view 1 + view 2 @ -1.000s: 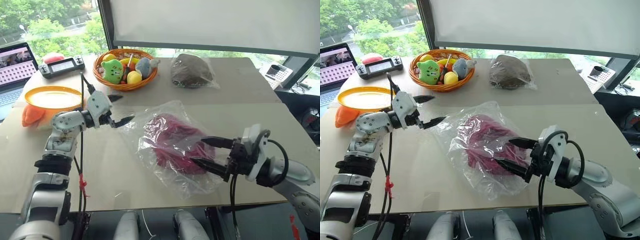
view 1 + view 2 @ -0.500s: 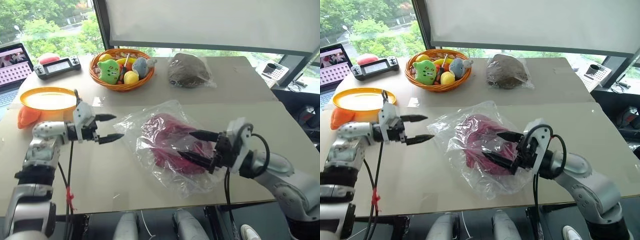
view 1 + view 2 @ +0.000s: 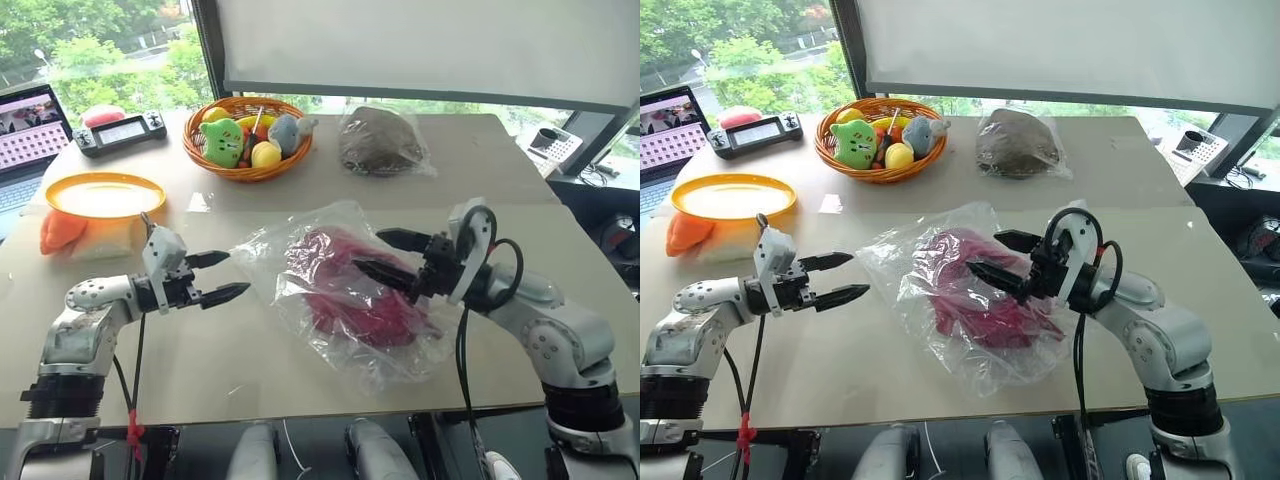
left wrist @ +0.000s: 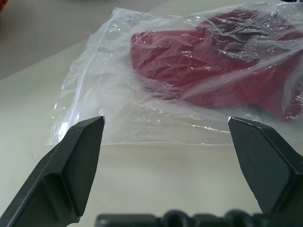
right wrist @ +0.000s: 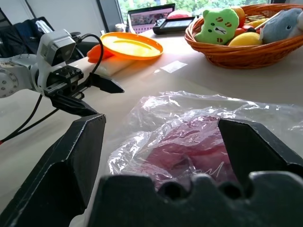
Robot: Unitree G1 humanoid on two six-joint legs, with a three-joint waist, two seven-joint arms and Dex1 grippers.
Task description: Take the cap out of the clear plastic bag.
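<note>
- Hovering my right gripper point(image 3: 383, 254), jaws apart, over the cap point(image 3: 345, 290) inside the bag point(image 3: 300, 300).
- I'd pinch plastic with the spread left gripper point(image 3: 222, 275), then pull.

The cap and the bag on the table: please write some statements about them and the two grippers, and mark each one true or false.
1. The cap is inside the clear plastic bag. True.
2. The left gripper has its jaws shut on the bag. False: its jaws are open and it is beside the bag, apart from it.
3. The right gripper is above the bag with open jaws. True.
4. The bag lies on the yellow plate. False: it lies on the table; the plate is apart from it.
5. The basket holds toys. True.
</note>
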